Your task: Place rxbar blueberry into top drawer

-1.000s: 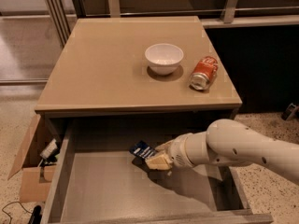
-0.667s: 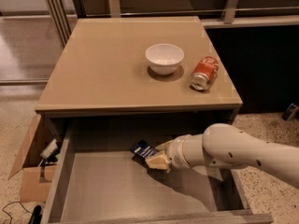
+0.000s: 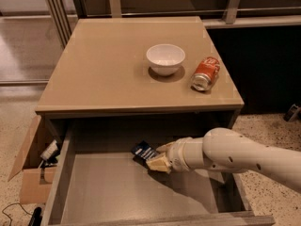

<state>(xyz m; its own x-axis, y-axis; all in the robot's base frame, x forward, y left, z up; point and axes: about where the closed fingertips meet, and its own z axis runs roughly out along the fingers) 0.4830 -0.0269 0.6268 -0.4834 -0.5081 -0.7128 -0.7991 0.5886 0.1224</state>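
The rxbar blueberry [image 3: 143, 151] is a dark navy wrapper with white lettering, held tilted inside the open top drawer [image 3: 108, 197], just above its grey floor near the back. My gripper [image 3: 156, 159] reaches in from the right on a white arm and is shut on the bar's right end, with cream fingertips [image 3: 159, 164] clasping it. Most of the bar sticks out to the left of the fingers.
A white bowl [image 3: 165, 59] and an orange-red soda can [image 3: 205, 73] lying on its side sit on the tan table [image 3: 103, 69] above the drawer. A cardboard box [image 3: 33, 173] with items stands on the floor at the left. The arm covers the drawer's right part.
The gripper and the bar have stayed at almost the same place inside the drawer; the arm has shifted only slightly.
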